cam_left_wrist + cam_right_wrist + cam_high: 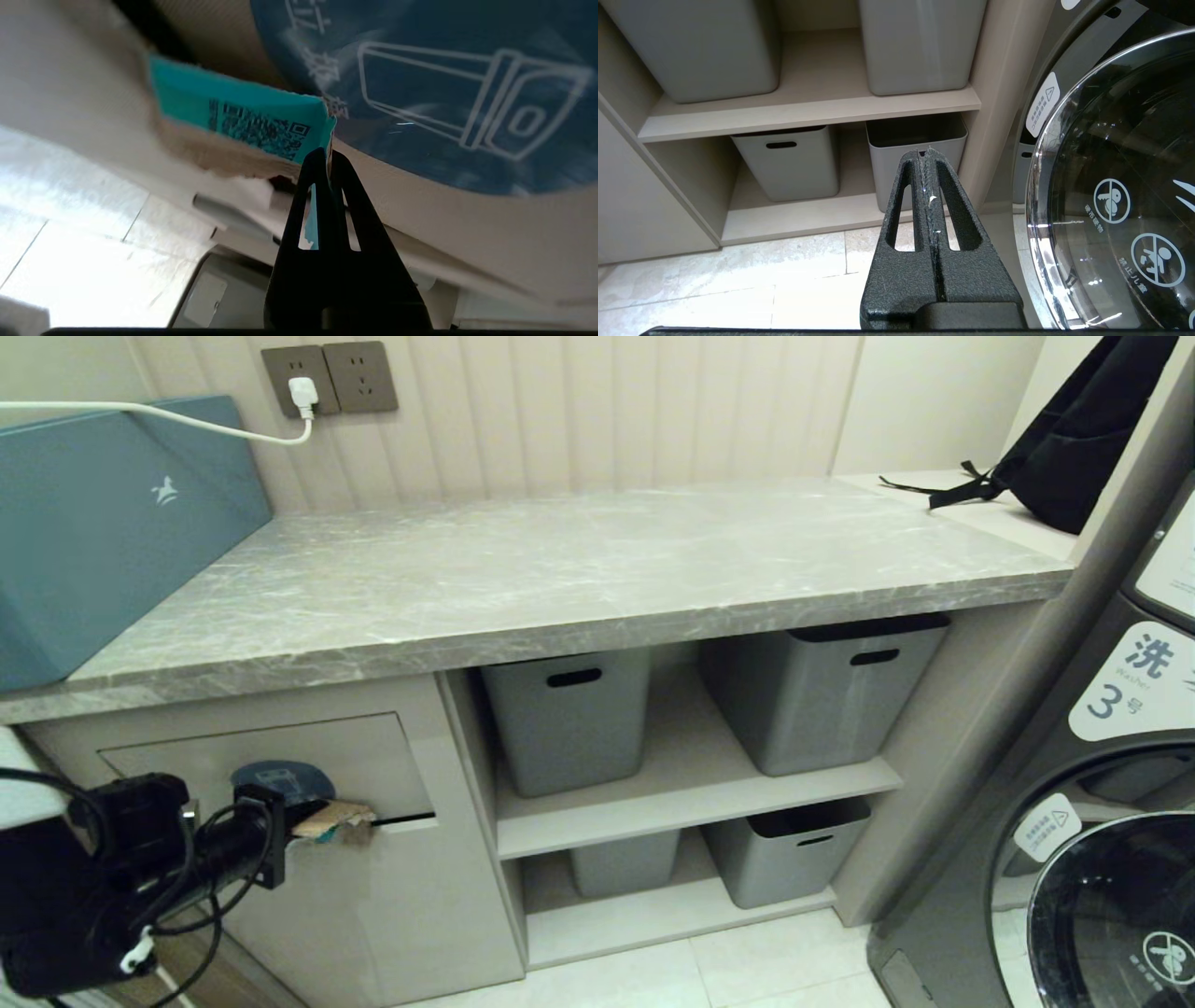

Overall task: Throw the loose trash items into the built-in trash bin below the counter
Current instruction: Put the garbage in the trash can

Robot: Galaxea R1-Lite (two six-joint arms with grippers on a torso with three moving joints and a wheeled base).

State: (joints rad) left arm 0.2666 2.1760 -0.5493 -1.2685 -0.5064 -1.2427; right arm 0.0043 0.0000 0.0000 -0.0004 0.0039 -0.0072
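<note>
The step in hand is the drop itself. The left gripper [308, 817] is at the built-in trash bin's tilting flap [373, 770], high on the beige cabinet front beneath the left end of the counter [560, 579]. Its fingers are pressed together on a small teal paper scrap [243, 116], torn cardboard with a printed code on its teal face, pinched by one edge. In the head view the scrap's free end lies at the dark slot along the flap's lower edge, just below and beside the round blue bin sticker [280, 779]. Whether the scrap is already poking into the slot or only resting against the flap cannot be told.

The counter top shows no bottle or wrapper; only the teal box [103, 523] at its left end is on it, and a black strapped bag [1074, 439] rests on the pale ledge beyond its far right corner. So this scrap looks like the last loose item to go, though that is a judgement from what is visible.

The next move calls for pushing the flap inward with the scrap and fingertips until the gap is wide enough, then opening the fingers so the cardboard falls inside rather than catching on the lip.

The right gripper [927, 154] hangs parked, fingers closed on nothing, facing the grey tubs [920, 154] on the shelves beside the washing machine [1111, 186].
</note>
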